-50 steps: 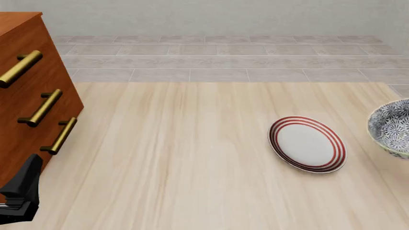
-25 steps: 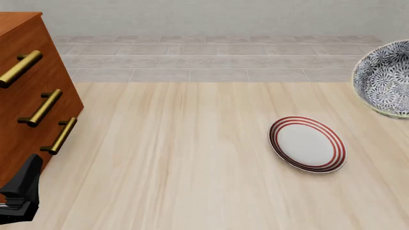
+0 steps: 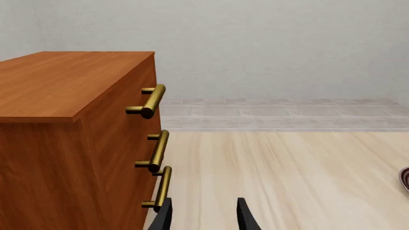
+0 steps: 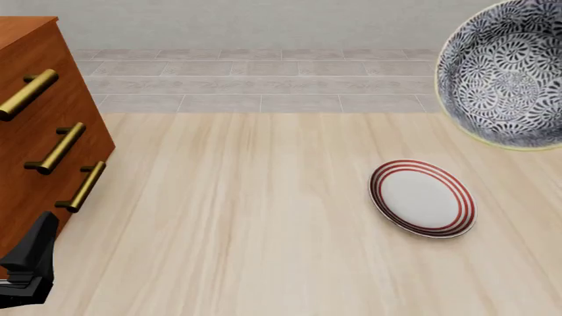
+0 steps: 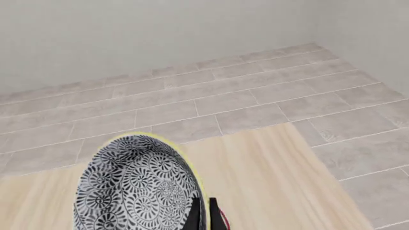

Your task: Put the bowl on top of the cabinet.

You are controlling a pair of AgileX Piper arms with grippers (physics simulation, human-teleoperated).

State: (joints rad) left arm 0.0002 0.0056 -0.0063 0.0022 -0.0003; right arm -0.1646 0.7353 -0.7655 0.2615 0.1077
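Since half a second ago the bowl [image 4: 507, 72] has risen and swung in from the front view's right edge, now larger in frame and tilted so its inside faces the camera; plate, cabinet and left arm unchanged. No brand, label or writing readable anywhere. Bowl: deep, round, white under dense black floral swirls, thin pale yellow-green rim — held in the air above the worktop's [image 4: 255, 217] far right part, beyond and to the right of the plate [image 4: 422, 197], clear of both. Right wrist view shows the right claw [image 5: 202, 213] closed on the bowl's [image 5: 137, 184] rim, one dark finger inside the wall, one outside. Plate is flat, white, red-ringed, lying on the worktop right of centre. Cabinet [image 4: 39, 141] stands at the left edge, well apart from the bowl: reddish-brown wood, three brass-coloured bar handles stacked on its front. In the left wrist view the cabinet's [image 3: 61, 120] flat top is bare. Left claw [image 3: 203, 215] open, its two dark fingers apart, low and just beside the lowest handle [image 3: 162, 188]; in the front view it sits at the lower left corner [image 4: 28, 263]. Wide open worktop between cabinet and plate — pale tiled floor [image 4: 290, 82] beyond the far edge.
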